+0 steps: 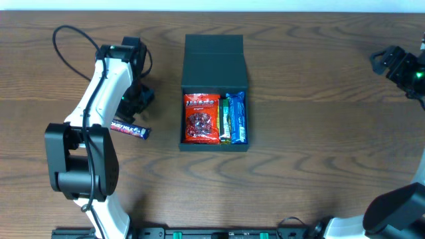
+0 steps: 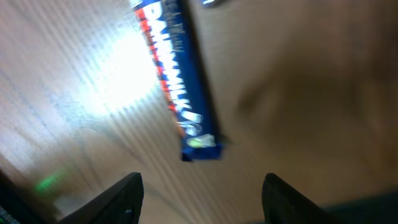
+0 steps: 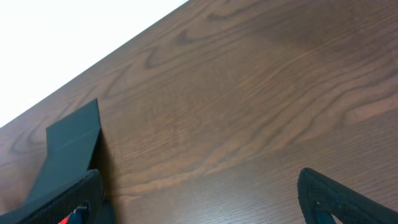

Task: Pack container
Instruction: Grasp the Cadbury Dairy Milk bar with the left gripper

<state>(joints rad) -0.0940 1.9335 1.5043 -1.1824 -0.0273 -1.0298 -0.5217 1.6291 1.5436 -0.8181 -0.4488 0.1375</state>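
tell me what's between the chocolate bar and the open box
Only bare wooden table separates the chocolate bar from the box, as the overhead view shows.

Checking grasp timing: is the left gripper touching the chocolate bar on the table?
Apart. The left wrist view shows bare table between both fingers and the near end of the chocolate bar. The left gripper stands open, short of the bar.
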